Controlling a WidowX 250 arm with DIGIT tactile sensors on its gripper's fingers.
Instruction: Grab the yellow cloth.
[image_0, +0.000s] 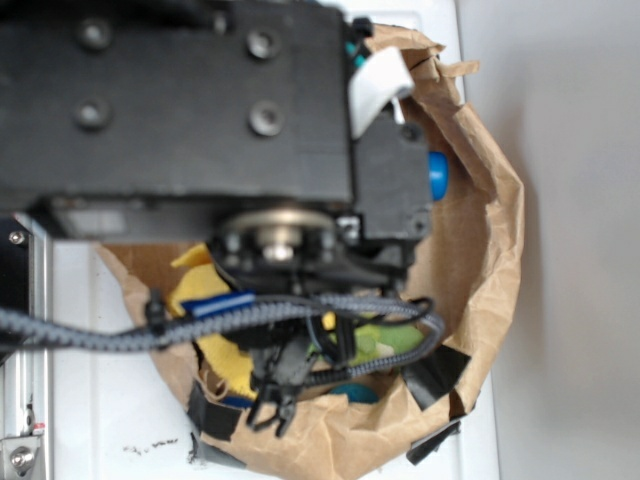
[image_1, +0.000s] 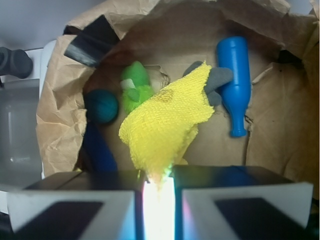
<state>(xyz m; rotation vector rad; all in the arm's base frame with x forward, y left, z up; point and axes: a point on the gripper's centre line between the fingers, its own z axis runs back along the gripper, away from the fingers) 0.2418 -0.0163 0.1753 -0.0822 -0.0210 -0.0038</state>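
In the wrist view the yellow cloth (image_1: 165, 120) hangs in a long fold inside the brown paper bag (image_1: 60, 125), its near corner pinched in the narrow gap of my gripper (image_1: 159, 182), which is shut on it. The cloth drapes over a grey object (image_1: 219, 82) and partly covers the lime-green plush toy (image_1: 136, 87). In the exterior view the arm's black body (image_0: 180, 100) hides most of the bag; yellow cloth (image_0: 215, 330) shows beneath it.
A blue bottle-shaped toy (image_1: 236, 85) lies at the bag's right. A teal ball (image_1: 101, 106) and a dark blue object (image_1: 100, 150) sit at the left. Black tape (image_1: 92, 40) patches the bag rim. The bag (image_0: 480, 250) stands on a white surface (image_0: 120, 400).
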